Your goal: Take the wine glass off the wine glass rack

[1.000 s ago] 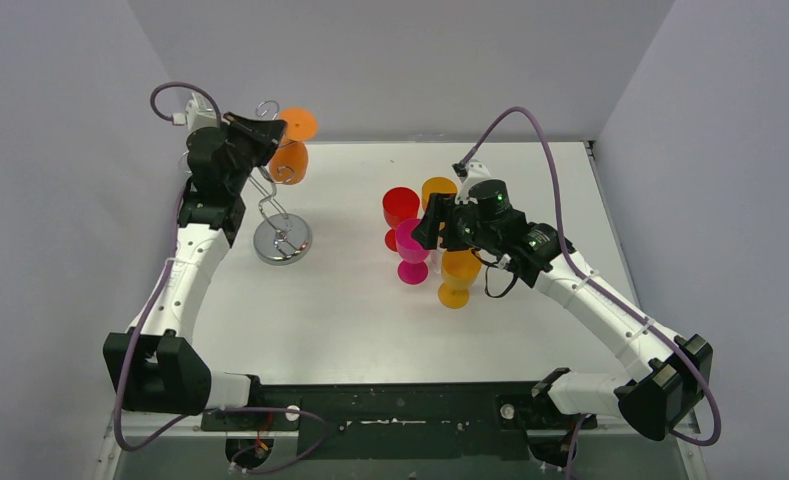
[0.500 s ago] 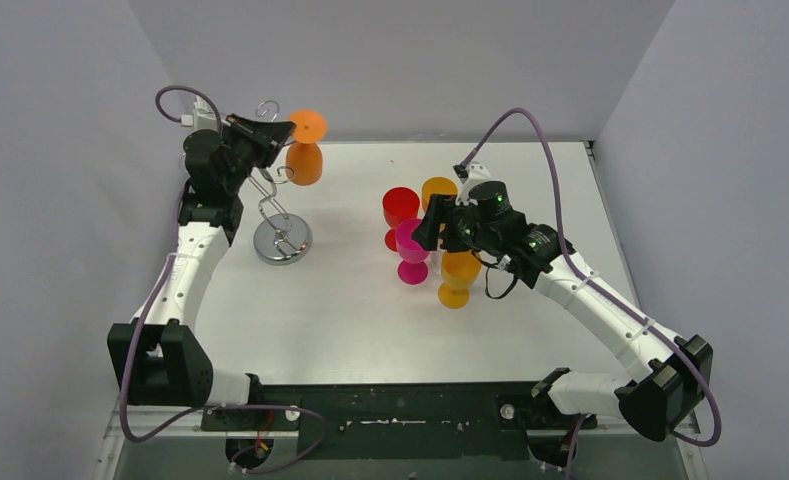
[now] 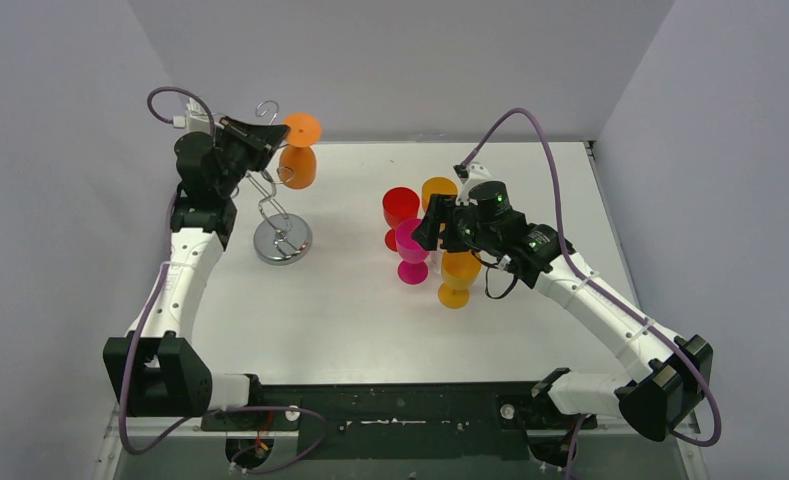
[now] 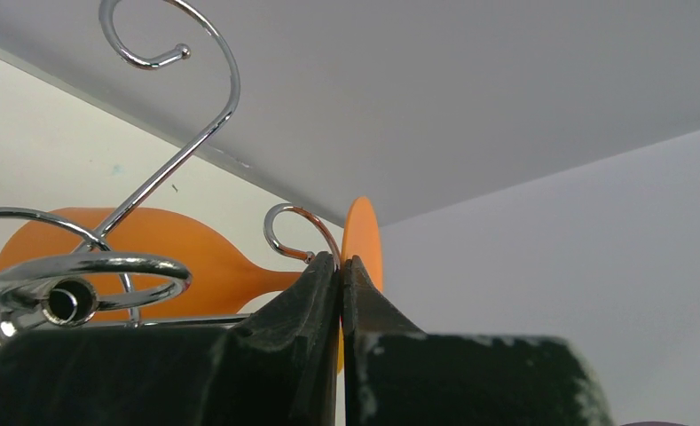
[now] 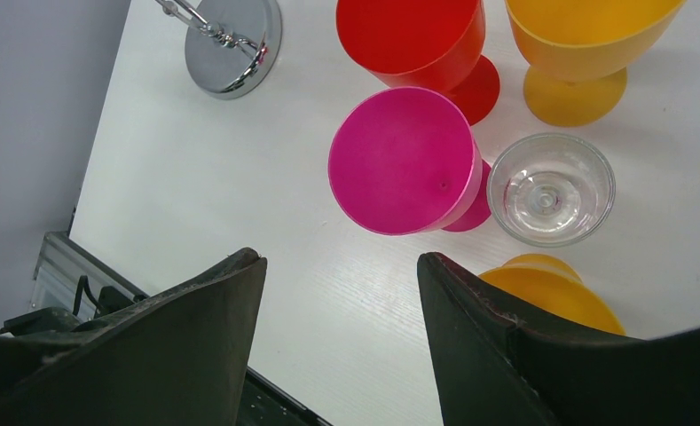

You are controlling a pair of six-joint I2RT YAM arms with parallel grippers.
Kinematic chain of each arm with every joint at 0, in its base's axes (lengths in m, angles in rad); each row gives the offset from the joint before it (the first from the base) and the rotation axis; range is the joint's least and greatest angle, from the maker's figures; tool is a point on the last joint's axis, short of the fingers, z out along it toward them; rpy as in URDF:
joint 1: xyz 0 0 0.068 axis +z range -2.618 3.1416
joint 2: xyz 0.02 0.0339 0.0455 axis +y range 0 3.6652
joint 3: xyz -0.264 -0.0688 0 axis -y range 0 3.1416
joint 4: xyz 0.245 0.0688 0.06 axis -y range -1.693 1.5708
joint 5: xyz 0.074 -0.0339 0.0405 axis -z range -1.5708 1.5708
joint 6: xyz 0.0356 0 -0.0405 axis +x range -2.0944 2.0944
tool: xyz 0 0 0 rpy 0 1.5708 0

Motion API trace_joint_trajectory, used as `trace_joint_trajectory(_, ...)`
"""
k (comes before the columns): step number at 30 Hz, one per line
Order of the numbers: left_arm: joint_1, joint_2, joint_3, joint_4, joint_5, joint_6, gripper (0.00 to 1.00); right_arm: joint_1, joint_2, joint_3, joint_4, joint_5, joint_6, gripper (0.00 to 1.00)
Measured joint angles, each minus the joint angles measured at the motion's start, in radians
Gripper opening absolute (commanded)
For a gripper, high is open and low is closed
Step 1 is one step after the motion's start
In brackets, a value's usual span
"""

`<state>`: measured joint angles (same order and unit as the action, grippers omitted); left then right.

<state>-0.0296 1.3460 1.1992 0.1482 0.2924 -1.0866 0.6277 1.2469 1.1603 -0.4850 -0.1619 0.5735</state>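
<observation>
A white worktop (image 3: 340, 300) fills the middle of the overhead view, boxed in by plain grey walls (image 3: 400, 60). Right of centre stands a tight cluster of upright stemmed cups. A red cup (image 5: 410, 35) and an orange-yellow cup (image 5: 585, 44) form the back row. A magenta cup (image 5: 404, 160) stands in front of the red one. A small clear glass (image 5: 552, 188) sits just beside the magenta cup's foot. A second orange-yellow cup (image 3: 459, 272) is nearest the bottom of the frame.
</observation>
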Motion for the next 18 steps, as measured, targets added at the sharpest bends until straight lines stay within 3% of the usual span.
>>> trace_joint_trajectory(18,0.042,-0.041,0.007,-0.081,-0.015,0.078,0.0,0.0,0.0,-0.011,-0.002,0.0,0.014,0.65)
